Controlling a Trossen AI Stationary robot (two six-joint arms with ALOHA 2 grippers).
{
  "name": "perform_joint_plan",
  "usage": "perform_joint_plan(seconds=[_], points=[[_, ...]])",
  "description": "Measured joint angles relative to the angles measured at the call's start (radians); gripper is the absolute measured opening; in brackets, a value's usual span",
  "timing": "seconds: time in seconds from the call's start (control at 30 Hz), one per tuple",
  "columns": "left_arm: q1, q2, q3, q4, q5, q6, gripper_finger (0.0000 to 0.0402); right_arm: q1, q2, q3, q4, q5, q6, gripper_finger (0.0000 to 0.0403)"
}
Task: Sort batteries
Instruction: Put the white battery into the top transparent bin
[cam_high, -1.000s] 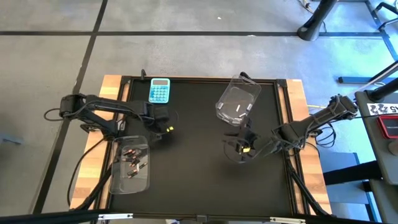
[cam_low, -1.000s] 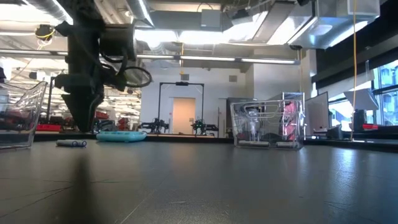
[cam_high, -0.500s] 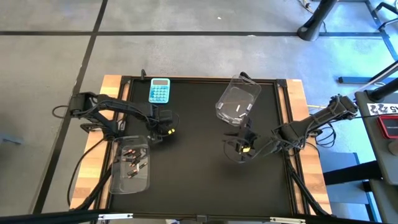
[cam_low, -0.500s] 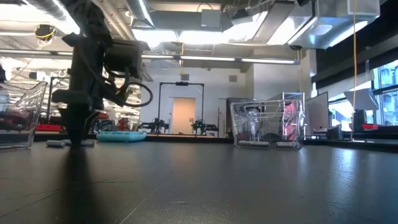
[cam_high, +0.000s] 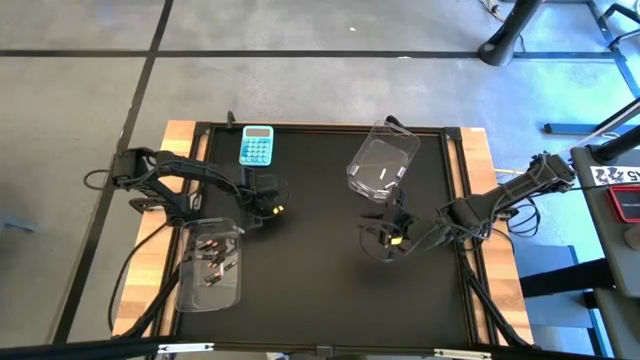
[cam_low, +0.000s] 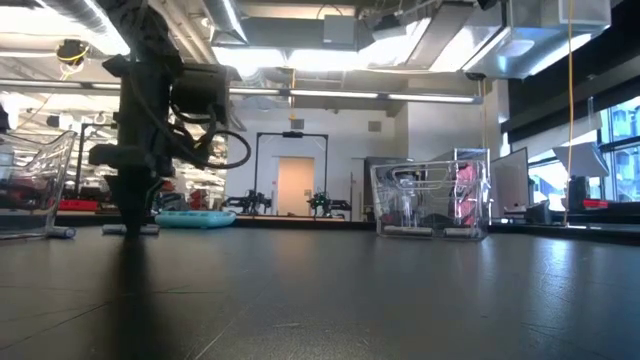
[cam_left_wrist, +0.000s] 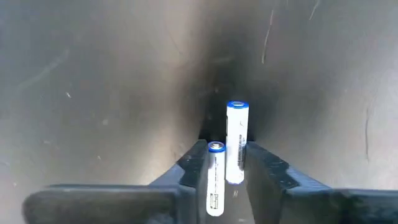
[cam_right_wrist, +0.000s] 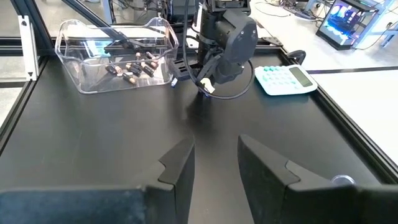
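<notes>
Two silvery-white batteries with blue caps (cam_left_wrist: 216, 177) (cam_left_wrist: 237, 143) lie side by side on the black mat between the fingers of my left gripper (cam_left_wrist: 227, 163). That gripper stands at the mat's left middle (cam_high: 262, 212) with its tips down on the mat (cam_low: 128, 222), shut on the pair. Another battery (cam_low: 60, 232) lies on the mat nearby. Several dark-and-red batteries (cam_high: 212, 255) lie in the clear bin at the near left (cam_high: 210, 290). My right gripper (cam_high: 390, 243) waits at the right middle, open and empty (cam_right_wrist: 216, 162). My left gripper has the two batteries side by side between its two fingers, one finger (cam_left_wrist: 194, 163) against the nearer battery's side (cam_left_wrist: 213, 163), the other finger (cam_left_wrist: 264, 168) against the farther battery's side (cam_left_wrist: 242, 163). The fingers point down. Both batteries lie on the mat.
A light-blue calculator (cam_high: 256, 146) lies at the far left of the mat. A second clear bin (cam_high: 383, 160) stands at the far right, close to my right gripper. The mat between the two arms and along the near edge is bare.
My left gripper has come down from just above the mat until its fingertips stand on it, and has shifted a little toward the table's right edge. My right arm has kept still.
</notes>
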Motion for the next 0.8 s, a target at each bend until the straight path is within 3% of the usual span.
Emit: perform_joint_plan(seconds=[0.3,0.53,0.8], points=[[0.0,0.002,0.027,0.092,-0.007,0.004,0.0059,0.0,0.006,0.0,0.001,-0.007,0.0,0.0124],[-0.015,-0.001,0.084,0.233,0.052,-0.001,0.0002,0.0,0.055,0.0,-0.004,-0.054,0.005,0.0124],[-0.052,-0.002,0.082,0.411,0.03,-0.098,0.0015,0.001,0.089,0.0,-0.021,-0.069,0.036,0.0124]])
